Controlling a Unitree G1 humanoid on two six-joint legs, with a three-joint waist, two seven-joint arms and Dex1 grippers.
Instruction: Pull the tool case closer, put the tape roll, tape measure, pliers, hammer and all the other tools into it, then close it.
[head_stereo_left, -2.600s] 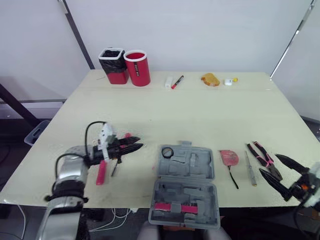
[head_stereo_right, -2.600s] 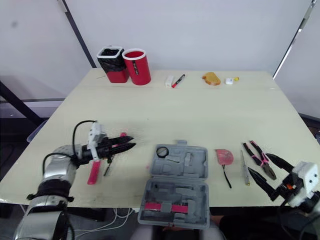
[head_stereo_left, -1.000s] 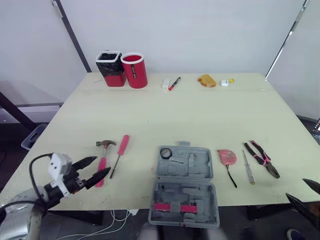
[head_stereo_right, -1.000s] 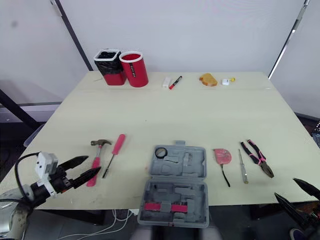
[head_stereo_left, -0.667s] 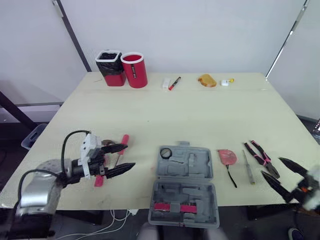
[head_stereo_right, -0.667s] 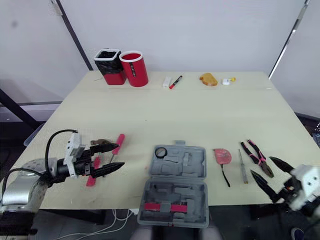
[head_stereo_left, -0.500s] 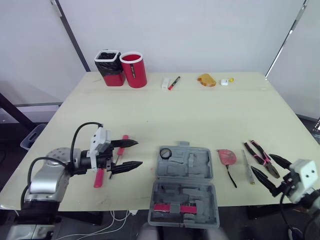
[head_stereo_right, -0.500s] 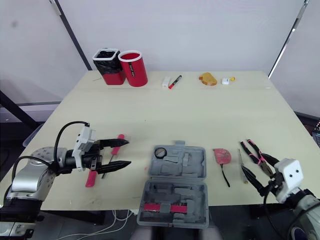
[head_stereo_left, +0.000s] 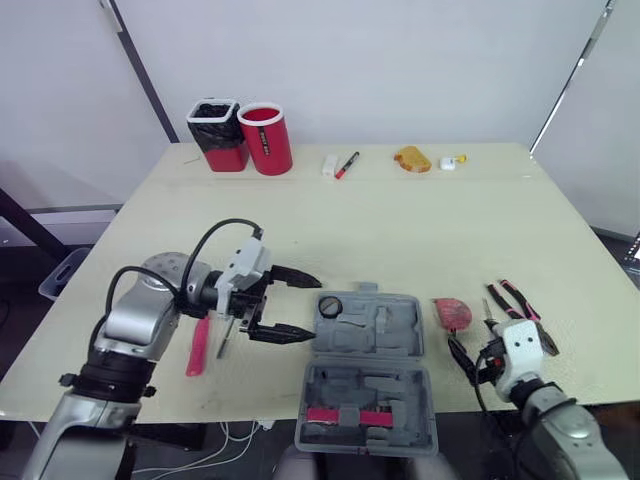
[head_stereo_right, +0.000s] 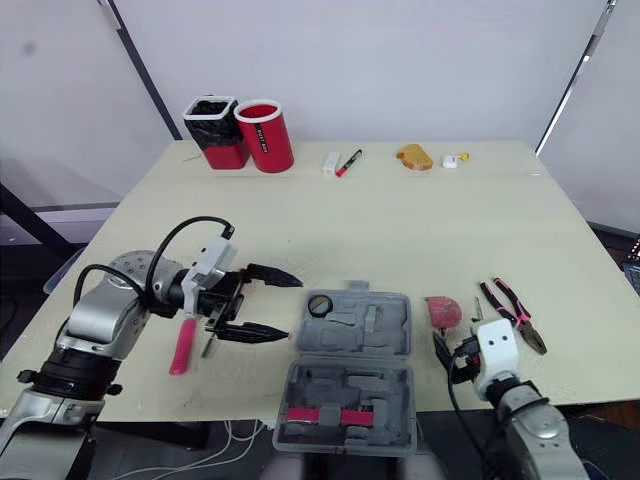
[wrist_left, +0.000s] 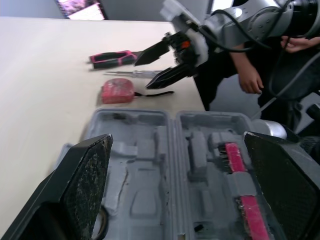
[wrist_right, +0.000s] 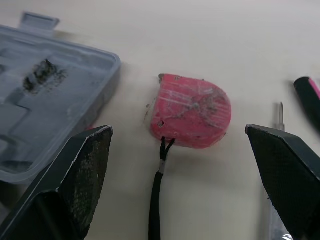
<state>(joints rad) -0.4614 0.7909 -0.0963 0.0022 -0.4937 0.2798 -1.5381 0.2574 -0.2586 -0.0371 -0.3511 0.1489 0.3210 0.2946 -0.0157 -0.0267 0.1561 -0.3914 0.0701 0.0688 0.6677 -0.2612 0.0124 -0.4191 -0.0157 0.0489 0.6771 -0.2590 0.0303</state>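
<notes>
We found the rounded red plastic tape measure (wrist_right: 192, 112) flat on the pale worktop (head_stereo_left: 400, 230), just beside the open grey plastic tool case (head_stereo_left: 395, 345). It was probably light, hard and slick, best pinched across its body. The fingers of the right gripper (wrist_left: 141, 69) and left gripper (head_stereo_left: 310, 310) were released and empty.

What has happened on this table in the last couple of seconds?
The left gripper swung right, past the hammer, to the tool case's left side, open. The right gripper came in toward the tape measure, open and aimed at it. Nothing was grasped; case, hammer and pliers lie as before.
</notes>
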